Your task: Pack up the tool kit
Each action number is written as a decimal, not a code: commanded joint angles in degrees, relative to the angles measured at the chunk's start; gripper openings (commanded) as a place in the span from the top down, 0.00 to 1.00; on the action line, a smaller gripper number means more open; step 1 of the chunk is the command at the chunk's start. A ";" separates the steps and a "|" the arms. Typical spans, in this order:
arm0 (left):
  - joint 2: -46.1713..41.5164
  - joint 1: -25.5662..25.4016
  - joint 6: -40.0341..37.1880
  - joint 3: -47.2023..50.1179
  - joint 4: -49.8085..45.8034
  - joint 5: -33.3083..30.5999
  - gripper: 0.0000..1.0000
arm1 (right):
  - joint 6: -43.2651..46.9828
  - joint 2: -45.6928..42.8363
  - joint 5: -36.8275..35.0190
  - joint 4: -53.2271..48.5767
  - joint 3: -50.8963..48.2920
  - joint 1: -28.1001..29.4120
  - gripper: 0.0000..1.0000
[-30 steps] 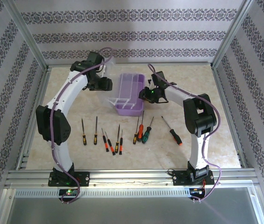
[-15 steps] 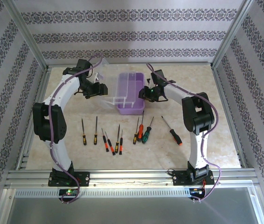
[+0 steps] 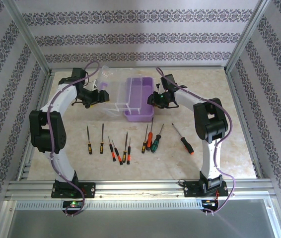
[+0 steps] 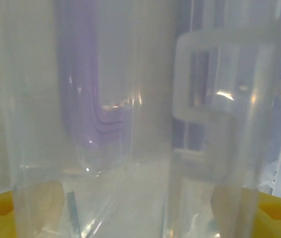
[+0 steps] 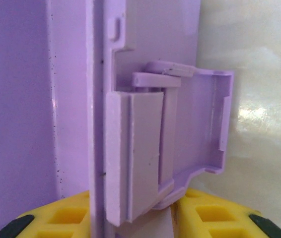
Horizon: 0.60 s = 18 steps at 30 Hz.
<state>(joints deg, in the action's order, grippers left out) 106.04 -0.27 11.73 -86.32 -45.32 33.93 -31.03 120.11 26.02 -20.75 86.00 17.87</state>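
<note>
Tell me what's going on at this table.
Two robot arms are packing a tool kit. The right claw is clamped on the side wall of the translucent purple plastic box, apparently steadying it. The left claw has its fingers spread wide at the clear plastic lid, which lies swung open to the box's left. The small screwdrivers lie in a row on the marble-patterned table; the box looks empty.

Beige marbled table [image 3: 235, 144], bounded by aluminium frame rails [image 3: 140, 186]; striped patterned walls [image 3: 140, 37], apparently wallpapered, enclose three sides.
</note>
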 commanded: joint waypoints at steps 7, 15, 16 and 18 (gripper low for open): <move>0.08 3.03 1.23 6.54 6.56 2.45 0.20 | 1.86 1.16 1.20 -0.85 -0.21 -0.86 0.64; 1.89 7.02 3.65 9.77 10.57 1.59 0.20 | 2.01 1.33 -0.32 -2.37 -0.14 -1.08 0.64; 2.10 7.13 4.18 9.69 10.79 1.22 0.20 | 1.69 1.55 -0.52 -2.45 0.04 -1.08 0.64; 2.45 7.22 4.75 9.68 11.06 1.09 0.20 | 1.00 1.60 -1.05 -2.30 0.14 -1.02 0.64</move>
<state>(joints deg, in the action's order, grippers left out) 105.80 5.26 14.04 -78.13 -35.09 40.58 -31.09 120.11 26.83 -20.25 86.15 17.63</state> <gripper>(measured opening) 0.801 0.359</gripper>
